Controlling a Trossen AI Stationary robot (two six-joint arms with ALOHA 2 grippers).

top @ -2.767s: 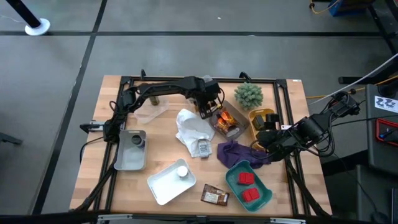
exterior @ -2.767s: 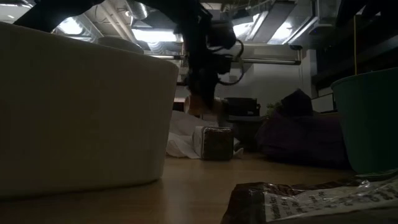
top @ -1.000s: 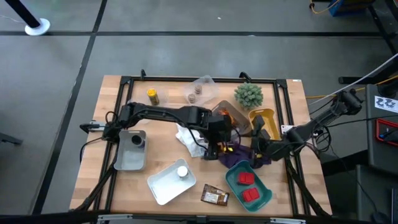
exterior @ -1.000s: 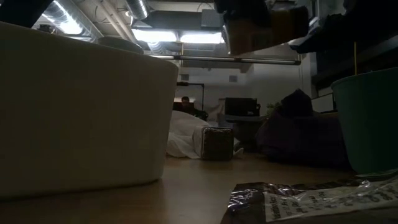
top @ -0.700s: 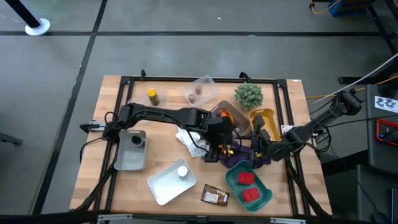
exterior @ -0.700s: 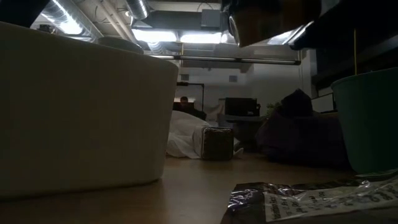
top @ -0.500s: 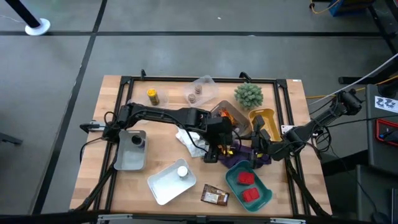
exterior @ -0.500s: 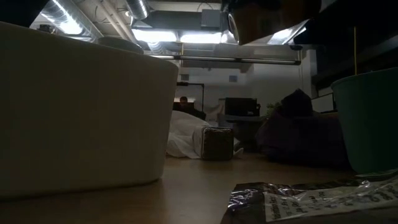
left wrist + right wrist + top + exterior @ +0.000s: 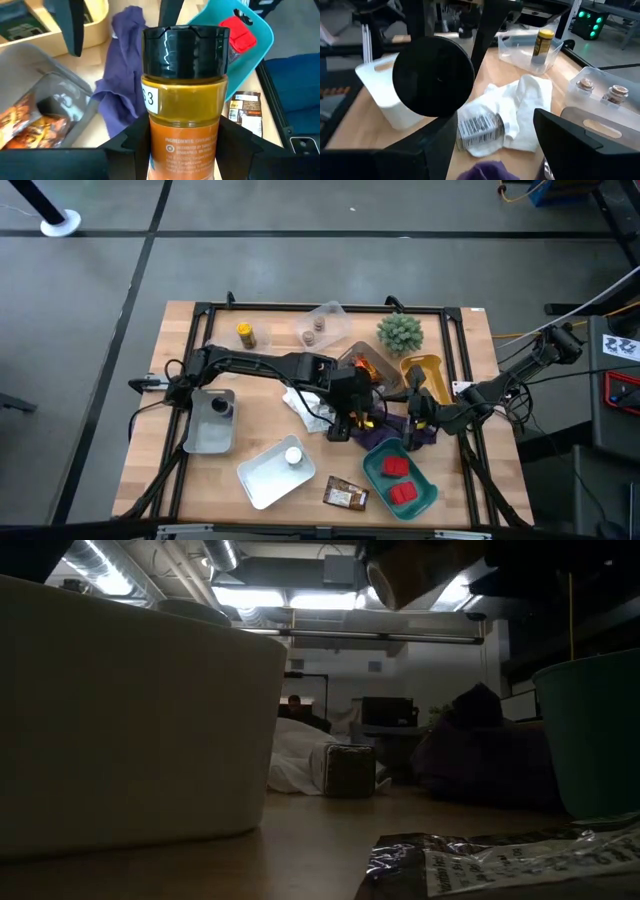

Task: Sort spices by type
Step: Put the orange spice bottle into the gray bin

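Note:
My left gripper [image 9: 357, 414] hangs over the middle of the table, shut on a spice jar [image 9: 185, 115] with orange-brown contents and a black cap [image 9: 185, 45]. The jar also shows at the top of the low view [image 9: 410, 570], well above the table. My right gripper [image 9: 413, 415] stands open close by, on the jar's right. In its wrist view [image 9: 495, 150] the black cap [image 9: 432, 75] faces it, apart from its fingers. Another spice jar [image 9: 480, 131] lies on its side on a white cloth [image 9: 520, 110]. My left gripper pinches the jar's lower, labelled body [image 9: 185, 150] between its two fingers [image 9: 125, 145], one on each side. The fingers come slanting down from the table's left. The jar is lifted clear over the purple cloth [image 9: 122, 85], tilted, its cap end pointing toward my right gripper.
Near right, a teal tray [image 9: 428, 492] holds red boxes [image 9: 397, 468]; a brown packet [image 9: 345, 496] lies beside it. A white tray [image 9: 262, 480] and a grey tray [image 9: 205, 435] stand near left. Clear tubs with jars [image 9: 243, 333], a plant [image 9: 400, 332] and a yellow tray [image 9: 428, 365] stand far.
My right gripper has turned a lot at the wrist while staying open beside the jar. My left gripper has carried the jar higher and toward the near side.

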